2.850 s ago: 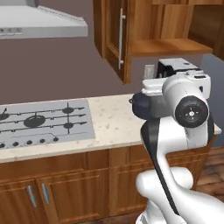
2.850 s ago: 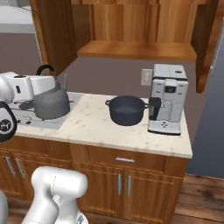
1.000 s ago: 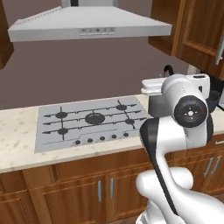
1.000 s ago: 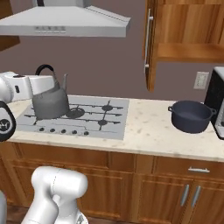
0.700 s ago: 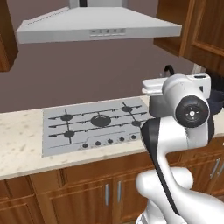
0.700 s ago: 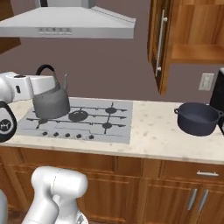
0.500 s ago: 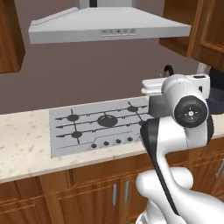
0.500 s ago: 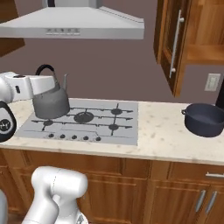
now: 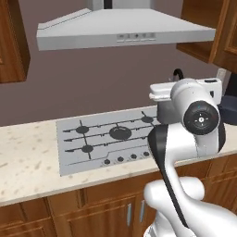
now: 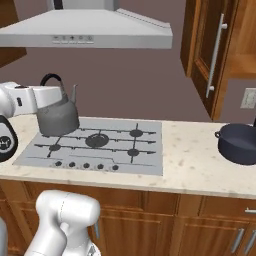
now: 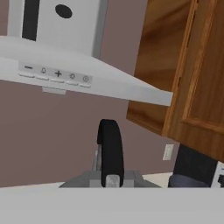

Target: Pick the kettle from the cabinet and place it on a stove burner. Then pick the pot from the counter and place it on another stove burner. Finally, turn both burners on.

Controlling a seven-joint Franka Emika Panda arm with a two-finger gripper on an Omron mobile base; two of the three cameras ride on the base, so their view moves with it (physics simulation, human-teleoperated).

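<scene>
Clearly, the gripper point(image 10: 46, 102) is seen closed on the kettle point(image 10: 58, 117), clamped at the black arched handle point(image 11: 109, 153), which rises at the 6 o'clock edge of the hand view. In the right base view the kettle is carried upright at about 9 o'clock, above the left rear part of the cooktop point(image 10: 145, 162), its spout pointing upward; whether its base touches the surface cannot be told. The black burners point(image 9: 120, 133) are laid out on the flat silver-grey cooktop, with a row of small dark knobs point(image 9: 120, 159) along its front edge. The pot point(image 10: 241, 143) is set on the speckled beige counter point(image 10: 195, 165) at 3 o'clock, well apart from the cooktop. A grey range hood point(image 10: 90, 29) is mounted at 12 o'clock, and the cabinet point(image 10: 210, 55), with its slim silver handle, is hung at about 2 o'clock.
</scene>
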